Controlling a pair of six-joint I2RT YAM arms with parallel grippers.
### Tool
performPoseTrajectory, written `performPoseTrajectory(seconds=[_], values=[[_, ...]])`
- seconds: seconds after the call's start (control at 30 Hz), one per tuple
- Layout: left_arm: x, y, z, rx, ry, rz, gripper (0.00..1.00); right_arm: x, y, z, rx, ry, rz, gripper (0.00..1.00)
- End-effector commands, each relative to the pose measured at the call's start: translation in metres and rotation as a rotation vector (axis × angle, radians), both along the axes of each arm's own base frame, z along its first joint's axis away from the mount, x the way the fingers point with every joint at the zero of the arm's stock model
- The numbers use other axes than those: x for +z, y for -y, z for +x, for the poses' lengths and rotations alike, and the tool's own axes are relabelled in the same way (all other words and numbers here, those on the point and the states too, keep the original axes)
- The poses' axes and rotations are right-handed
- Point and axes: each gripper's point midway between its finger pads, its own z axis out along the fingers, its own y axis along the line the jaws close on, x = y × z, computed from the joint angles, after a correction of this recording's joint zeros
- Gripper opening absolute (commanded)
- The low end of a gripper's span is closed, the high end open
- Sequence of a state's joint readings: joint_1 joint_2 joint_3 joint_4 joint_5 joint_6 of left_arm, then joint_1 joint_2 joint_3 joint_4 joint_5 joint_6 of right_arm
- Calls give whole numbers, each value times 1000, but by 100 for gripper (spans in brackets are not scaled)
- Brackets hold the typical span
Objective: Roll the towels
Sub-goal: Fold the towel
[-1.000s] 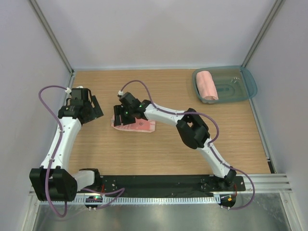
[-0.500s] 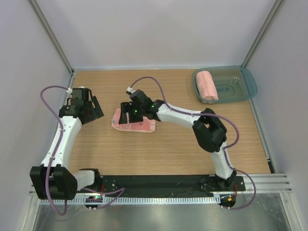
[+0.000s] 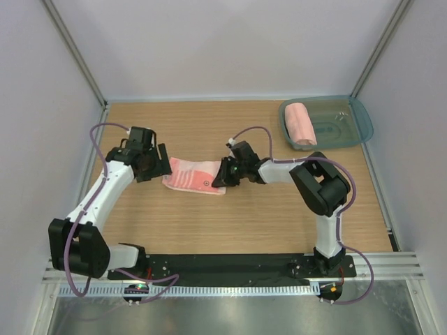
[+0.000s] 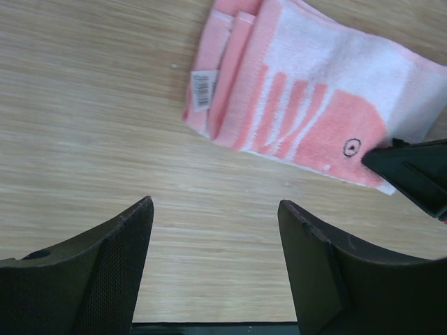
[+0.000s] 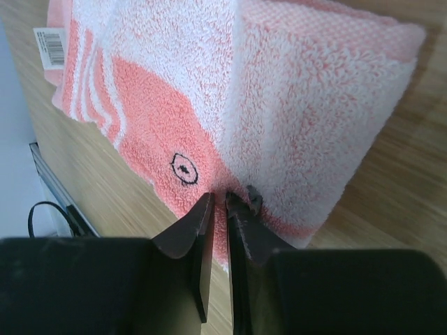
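Note:
The smaller striped towel point(image 3: 194, 175) lies folded flat on the wooden table, its black round mark facing up. It also shows in the left wrist view point(image 4: 314, 91) and the right wrist view point(image 5: 209, 84). My right gripper point(image 3: 222, 173) sits at the towel's right end, and its jaws point(image 5: 225, 197) are shut on the towel's edge beside the mark. My left gripper point(image 3: 160, 167) is open and empty point(image 4: 215, 206), just short of the towel's left end, where a white label shows. The larger plain towel point(image 3: 302, 124) lies rolled in the teal bin point(image 3: 360, 124).
The teal bin stands at the back right corner. Grey walls close in the table on the left, back and right. The right arm's elbow point(image 3: 323, 183) stands to the right of the striped towel. A black base rail runs along the near edge.
My right gripper has moved from over the towel's left part to its right end. My left gripper has moved right, up to the towel's left end. The towel lies about as long as before.

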State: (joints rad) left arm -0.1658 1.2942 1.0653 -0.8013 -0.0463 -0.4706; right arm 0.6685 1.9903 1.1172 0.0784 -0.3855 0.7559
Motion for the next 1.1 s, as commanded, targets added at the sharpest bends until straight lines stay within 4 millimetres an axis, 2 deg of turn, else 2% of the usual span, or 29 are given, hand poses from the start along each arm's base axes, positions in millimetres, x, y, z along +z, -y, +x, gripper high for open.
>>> performPoseTrajectory(seconds=[0.0,0.13,0.17,0.2,0.27,0.33,0.4,0.43,0.57,0.77,0.87,0.97,1.07], values=[[6,30,17,-8,43,-77,73,-2,18,-10,-1,8,16,20],[-7,67,29,-49,34,-120,72,-7,43,-17,-2,9,-17,20],[-10,83,29,-86,34,-125,73,-10,49,-22,1,-1,-36,20],[-21,92,32,-99,10,-122,72,-14,55,-26,1,-7,-53,20],[-23,122,37,-166,16,-179,72,-11,60,-31,16,6,-64,20],[-38,136,43,-182,-16,-171,72,-10,65,-36,24,9,-70,20],[-51,139,45,-175,-37,-133,72,-12,70,-41,35,5,-90,19],[-61,136,50,-154,-42,-103,71,-13,72,-42,35,4,-96,20],[-80,129,56,-137,-50,-51,66,-6,76,-48,46,12,-101,20],[-88,120,62,-131,-26,5,62,-2,78,-52,60,9,-104,19],[-95,125,62,-157,-31,-10,54,-4,79,-53,64,2,-109,19],[-102,129,61,-176,-39,-28,34,-6,78,-53,67,-4,-111,19],[-105,131,61,-182,-36,-41,22,-8,79,-53,67,-8,-117,18]])
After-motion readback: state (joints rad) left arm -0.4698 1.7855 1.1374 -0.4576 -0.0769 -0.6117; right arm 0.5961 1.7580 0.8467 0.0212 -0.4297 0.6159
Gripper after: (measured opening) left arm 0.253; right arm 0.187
